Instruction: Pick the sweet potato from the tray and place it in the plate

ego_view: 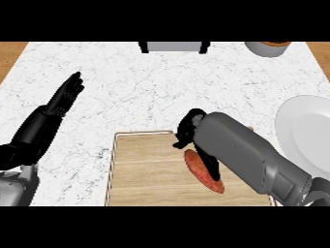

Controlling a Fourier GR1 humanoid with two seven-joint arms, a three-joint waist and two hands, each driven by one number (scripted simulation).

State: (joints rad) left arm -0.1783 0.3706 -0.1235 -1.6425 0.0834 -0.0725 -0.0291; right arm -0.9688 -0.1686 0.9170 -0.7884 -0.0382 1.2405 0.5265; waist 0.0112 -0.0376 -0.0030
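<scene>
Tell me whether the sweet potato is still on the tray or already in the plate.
On the tray. The reddish-brown sweet potato lies on the wooden tray, partly under the right hand. The round white plate to the right holds nothing visible.

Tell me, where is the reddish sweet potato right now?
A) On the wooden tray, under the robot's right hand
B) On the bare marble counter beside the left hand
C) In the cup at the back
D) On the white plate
A: the sweet potato lies on the wooden tray, with the right hand over its upper end; the white plate holds nothing visible.
</scene>
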